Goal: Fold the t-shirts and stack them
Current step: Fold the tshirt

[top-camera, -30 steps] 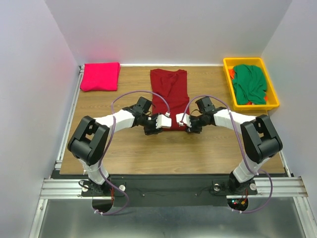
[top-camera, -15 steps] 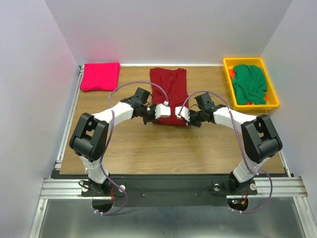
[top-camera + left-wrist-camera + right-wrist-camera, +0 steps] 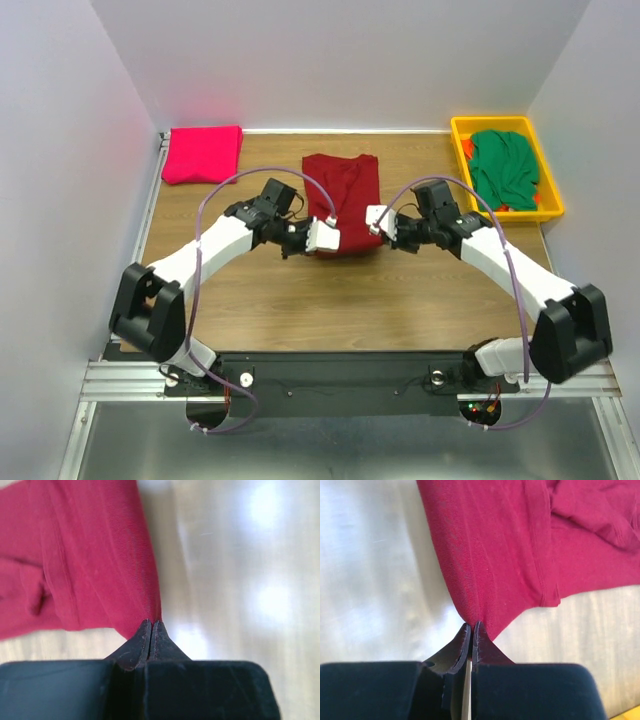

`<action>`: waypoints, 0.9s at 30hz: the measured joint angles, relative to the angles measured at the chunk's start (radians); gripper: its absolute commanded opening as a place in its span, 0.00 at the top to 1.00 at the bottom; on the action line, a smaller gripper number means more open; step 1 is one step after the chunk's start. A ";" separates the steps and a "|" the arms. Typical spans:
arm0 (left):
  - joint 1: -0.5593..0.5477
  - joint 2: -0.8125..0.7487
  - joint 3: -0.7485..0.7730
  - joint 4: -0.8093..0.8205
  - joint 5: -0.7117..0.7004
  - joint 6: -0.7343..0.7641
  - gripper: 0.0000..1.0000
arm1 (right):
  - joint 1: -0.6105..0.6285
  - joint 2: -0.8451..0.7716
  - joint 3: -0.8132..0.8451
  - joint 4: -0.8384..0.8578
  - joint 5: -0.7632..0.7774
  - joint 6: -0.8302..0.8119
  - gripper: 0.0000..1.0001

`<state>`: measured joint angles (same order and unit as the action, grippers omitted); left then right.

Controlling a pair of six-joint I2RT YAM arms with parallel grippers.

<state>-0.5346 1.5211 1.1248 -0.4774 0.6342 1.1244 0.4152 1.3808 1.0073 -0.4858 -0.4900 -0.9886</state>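
Maroon t-shirt (image 3: 345,185) now shorter (near edge raised), left claw (image 3: 151,624), right claw (image 3: 471,625) each pinched shut on it

Wooden counter (image 3: 260,300) with three things sitting on it — a folded pink-magenta t-shirt (image 3: 203,154) in the far left corner, a dark red t-shirt (image 3: 345,185) around the middle toward the back, and a yellow plastic bin (image 3: 490,121) at the far right edge.

I seem to be in a robotics lab cell, not a home. Plain white panels (image 3: 350,60) box in my wooden table (image 3: 300,300), and my left arm (image 3: 195,255) and right arm (image 3: 505,262) rise from an aluminium rail (image 3: 125,378). What lies beyond the panels I cannot tell.
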 measured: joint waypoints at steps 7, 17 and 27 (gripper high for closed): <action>-0.106 -0.229 -0.077 -0.217 0.082 0.033 1.00 | 0.071 -0.257 -0.030 -0.327 -0.095 -0.046 0.99; -0.124 -0.226 0.067 -0.513 0.208 0.079 1.00 | 0.077 -0.345 0.053 -0.571 -0.191 -0.100 1.00; 0.019 0.149 0.444 -0.581 0.202 0.094 1.00 | -0.105 0.031 0.229 -0.579 -0.235 -0.254 0.99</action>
<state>-0.5159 1.6699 1.5684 -1.0580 0.8364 1.2186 0.3103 1.4113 1.2358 -1.0653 -0.7250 -1.2427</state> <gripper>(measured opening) 0.026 0.030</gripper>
